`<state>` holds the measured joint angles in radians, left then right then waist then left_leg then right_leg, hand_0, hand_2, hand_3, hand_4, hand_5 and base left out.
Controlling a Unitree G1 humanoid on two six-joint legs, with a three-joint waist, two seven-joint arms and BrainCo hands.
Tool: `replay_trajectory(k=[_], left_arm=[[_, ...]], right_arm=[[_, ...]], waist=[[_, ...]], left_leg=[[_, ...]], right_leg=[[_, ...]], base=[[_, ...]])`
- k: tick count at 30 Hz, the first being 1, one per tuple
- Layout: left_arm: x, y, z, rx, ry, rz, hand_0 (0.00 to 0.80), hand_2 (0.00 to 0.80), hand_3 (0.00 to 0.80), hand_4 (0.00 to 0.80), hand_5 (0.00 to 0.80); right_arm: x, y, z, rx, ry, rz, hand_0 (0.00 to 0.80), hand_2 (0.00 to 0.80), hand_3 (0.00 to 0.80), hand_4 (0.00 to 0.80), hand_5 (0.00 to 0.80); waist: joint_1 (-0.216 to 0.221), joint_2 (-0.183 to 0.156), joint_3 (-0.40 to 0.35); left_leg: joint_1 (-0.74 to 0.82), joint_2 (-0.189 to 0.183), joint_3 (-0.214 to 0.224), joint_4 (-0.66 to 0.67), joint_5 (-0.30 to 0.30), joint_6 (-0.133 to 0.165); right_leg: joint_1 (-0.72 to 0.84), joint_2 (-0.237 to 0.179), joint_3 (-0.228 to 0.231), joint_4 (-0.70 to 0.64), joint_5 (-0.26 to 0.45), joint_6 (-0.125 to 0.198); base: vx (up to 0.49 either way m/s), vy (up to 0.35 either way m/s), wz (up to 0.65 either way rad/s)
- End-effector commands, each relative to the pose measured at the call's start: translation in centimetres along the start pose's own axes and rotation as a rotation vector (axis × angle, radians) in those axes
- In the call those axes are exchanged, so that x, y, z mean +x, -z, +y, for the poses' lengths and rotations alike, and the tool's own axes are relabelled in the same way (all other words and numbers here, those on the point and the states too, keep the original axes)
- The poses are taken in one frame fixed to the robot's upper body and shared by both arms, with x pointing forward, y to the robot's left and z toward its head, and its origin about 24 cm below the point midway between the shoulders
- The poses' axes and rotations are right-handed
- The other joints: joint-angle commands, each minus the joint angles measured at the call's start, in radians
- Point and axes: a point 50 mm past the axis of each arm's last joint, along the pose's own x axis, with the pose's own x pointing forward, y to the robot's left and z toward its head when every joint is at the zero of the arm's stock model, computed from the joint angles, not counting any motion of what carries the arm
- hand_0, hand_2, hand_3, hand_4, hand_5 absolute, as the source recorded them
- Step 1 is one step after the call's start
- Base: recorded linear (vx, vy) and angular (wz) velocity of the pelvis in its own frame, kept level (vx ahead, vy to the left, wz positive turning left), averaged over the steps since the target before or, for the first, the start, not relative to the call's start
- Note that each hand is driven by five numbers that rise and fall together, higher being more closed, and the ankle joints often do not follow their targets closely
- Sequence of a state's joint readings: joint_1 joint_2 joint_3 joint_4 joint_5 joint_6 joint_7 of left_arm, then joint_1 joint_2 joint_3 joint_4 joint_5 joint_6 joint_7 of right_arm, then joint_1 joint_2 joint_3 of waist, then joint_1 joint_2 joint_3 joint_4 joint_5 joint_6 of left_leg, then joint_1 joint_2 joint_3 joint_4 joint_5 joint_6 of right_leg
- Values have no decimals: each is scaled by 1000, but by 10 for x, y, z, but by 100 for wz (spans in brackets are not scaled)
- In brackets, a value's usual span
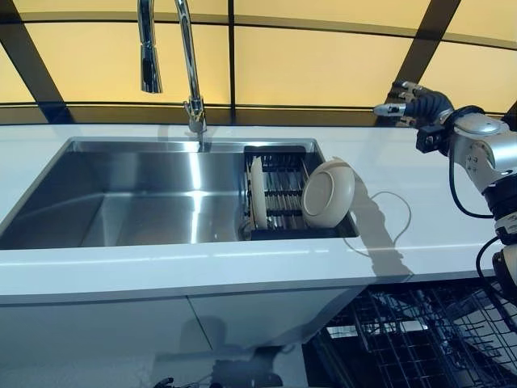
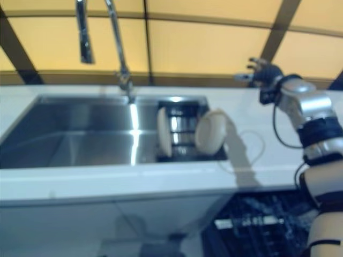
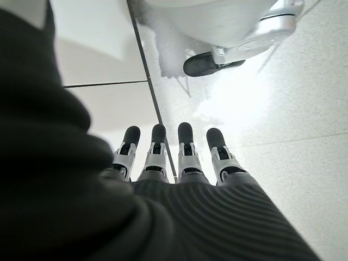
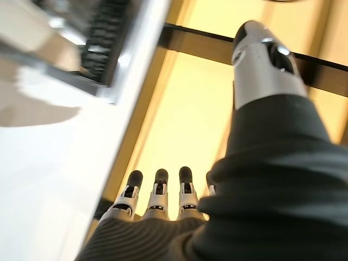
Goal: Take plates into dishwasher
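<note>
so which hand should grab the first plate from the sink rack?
Right. The right hand is raised open over the counter, nearest the rack's plates. The left hand is facing the floor.

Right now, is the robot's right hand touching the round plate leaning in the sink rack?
Apart. The left eye view shows the right hand raised by the back wall, open, with bare counter between it and the plate.

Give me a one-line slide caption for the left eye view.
Right hand raised open above the countertop; two plates in the sink rack.
</note>
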<state>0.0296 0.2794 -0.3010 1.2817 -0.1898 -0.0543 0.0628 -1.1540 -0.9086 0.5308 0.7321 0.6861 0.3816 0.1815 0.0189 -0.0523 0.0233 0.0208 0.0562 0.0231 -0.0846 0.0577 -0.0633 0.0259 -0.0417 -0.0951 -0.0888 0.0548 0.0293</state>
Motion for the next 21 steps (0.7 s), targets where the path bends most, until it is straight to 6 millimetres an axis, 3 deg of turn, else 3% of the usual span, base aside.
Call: replay_trajectory(k=[1,13,21], left_arm=[[2,-15,17,31,-52,-30,0,0,0,0,0],[2,-19,22,33,-59,-53,0,0,0,0,0],[3,-20,21,25,-60,-52,0,0,0,0,0]], right_arm=[[-5,-45,-19,-101,66,-67,0,0,0,0,0],[-3,-34,-19,-97,29,9,0,0,0,0,0],[1,-11,3,-30,-88,69,0,0,0,0,0]], waist=[[38,-50,8],[38,-49,28],[30,-51,26]], left_leg=[[-31,-16,-33,-3,4,-1],[-40,-15,-27,-3,4,-2],[-30,-13,-18,-3,-2,-3]], right_leg=[[-43,-64,-9,2,66,72],[-56,-69,-6,2,70,75],[-49,-70,-3,2,66,75]], base=[[-36,-8,0],[-24,-6,0],[0,0,0]])
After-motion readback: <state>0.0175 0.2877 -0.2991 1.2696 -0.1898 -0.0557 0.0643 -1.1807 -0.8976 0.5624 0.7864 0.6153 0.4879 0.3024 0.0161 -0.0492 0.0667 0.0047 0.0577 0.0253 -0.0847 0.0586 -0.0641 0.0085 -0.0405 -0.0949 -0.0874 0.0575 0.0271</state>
